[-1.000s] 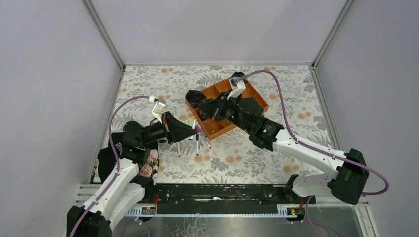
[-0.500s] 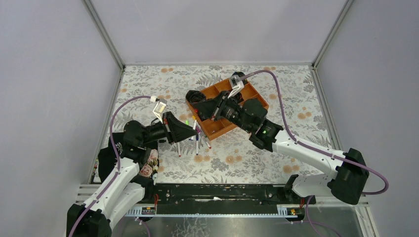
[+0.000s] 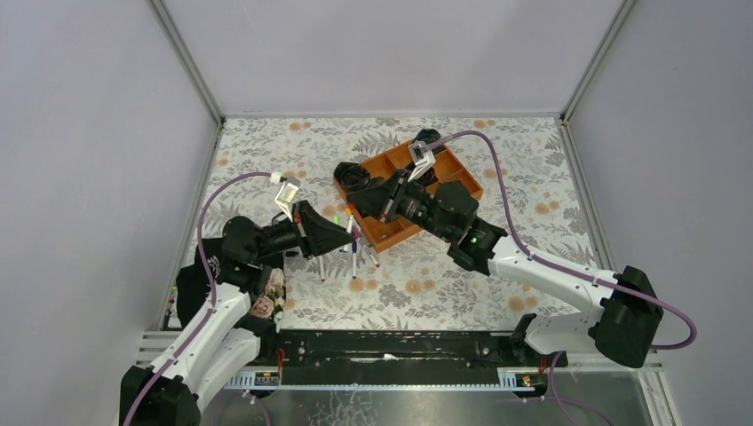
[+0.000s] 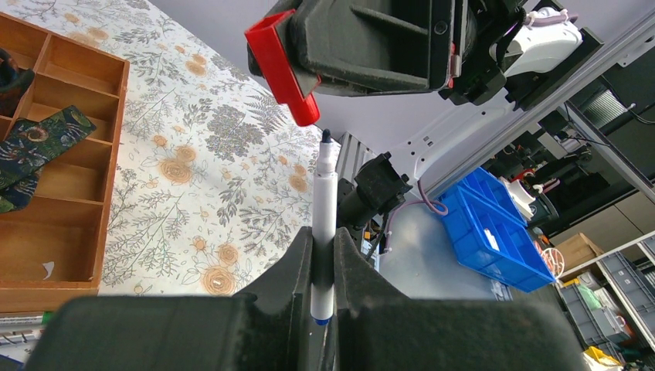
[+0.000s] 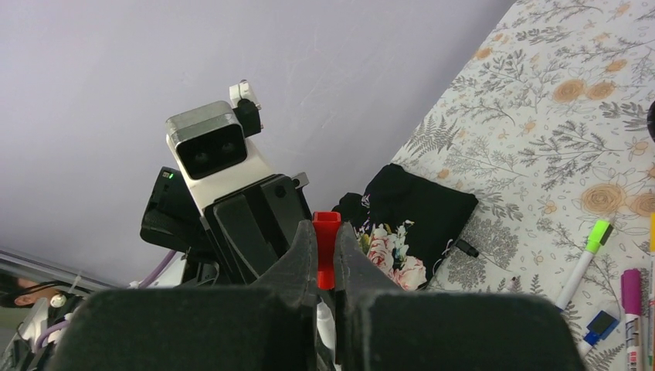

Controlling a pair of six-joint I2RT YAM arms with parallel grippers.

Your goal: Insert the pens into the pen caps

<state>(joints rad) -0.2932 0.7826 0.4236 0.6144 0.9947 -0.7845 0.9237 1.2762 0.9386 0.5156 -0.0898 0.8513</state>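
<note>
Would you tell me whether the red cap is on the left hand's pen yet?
Off: the pen shows a bare dark tip just short of the red cap, which the right hand holds.

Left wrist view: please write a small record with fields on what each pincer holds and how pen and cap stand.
Left pincer: shut on white-barrelled marker pen with dark tip
Right pincer: shut on red plastic pen cap
Pen tip to cap: apart, tip just under the cap's end
Insertion: not yet done
</note>
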